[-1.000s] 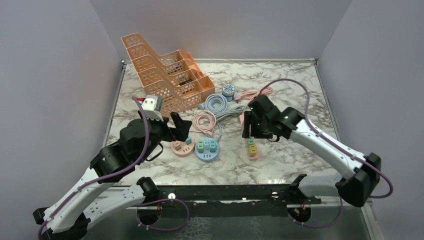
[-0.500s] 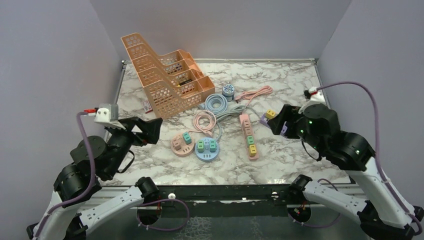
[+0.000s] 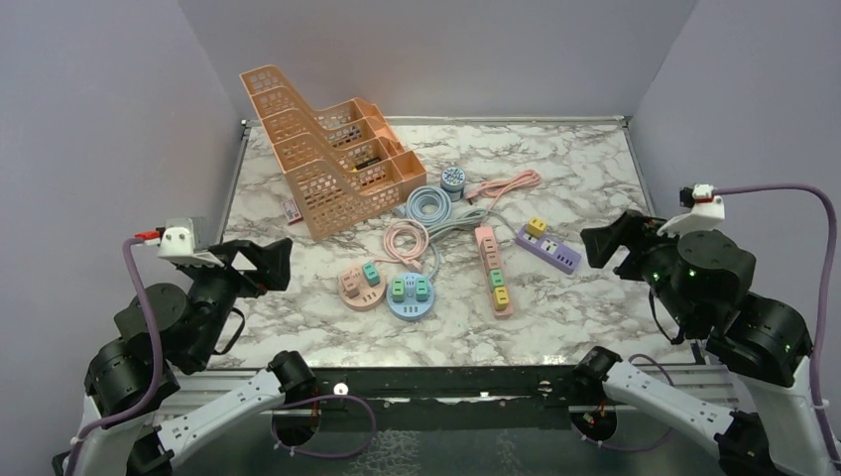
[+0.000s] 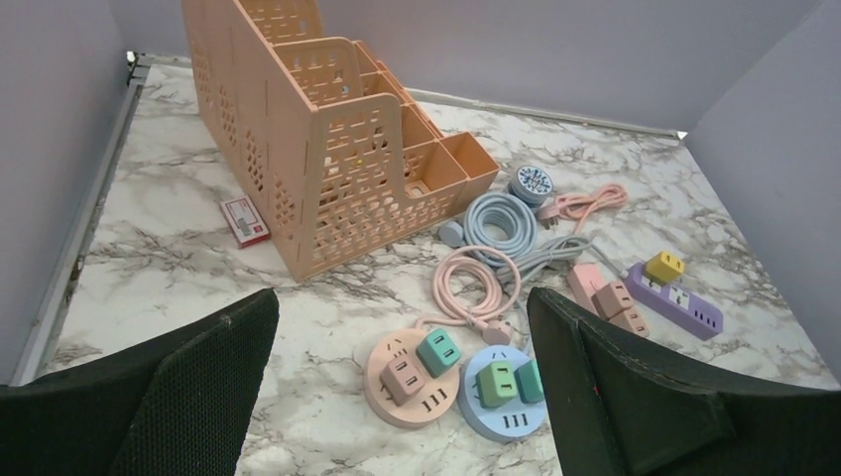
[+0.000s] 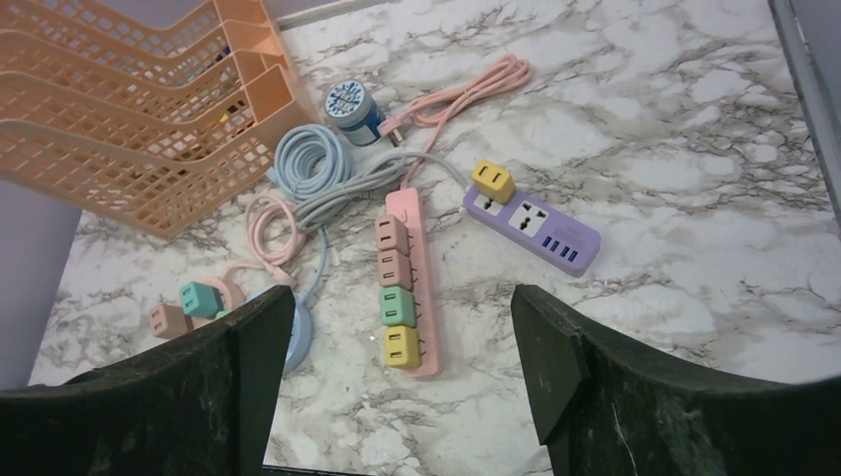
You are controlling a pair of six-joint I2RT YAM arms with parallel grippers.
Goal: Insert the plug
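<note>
Holding nothing, your left claw [image 3: 275,260] and right claw [image 3: 598,248] gape wide. Next, I think, reach down for the plug [image 5: 392,132] ahead of the right claw.

Looks like a robot test lab, not a home: plain grey walls [image 3: 446,50] on 3 sides of a marble table [image 3: 585,178], w/ left arm [image 3: 149,337] & right arm [image 3: 734,307] bolted to a metal rail [image 3: 446,382].
</note>
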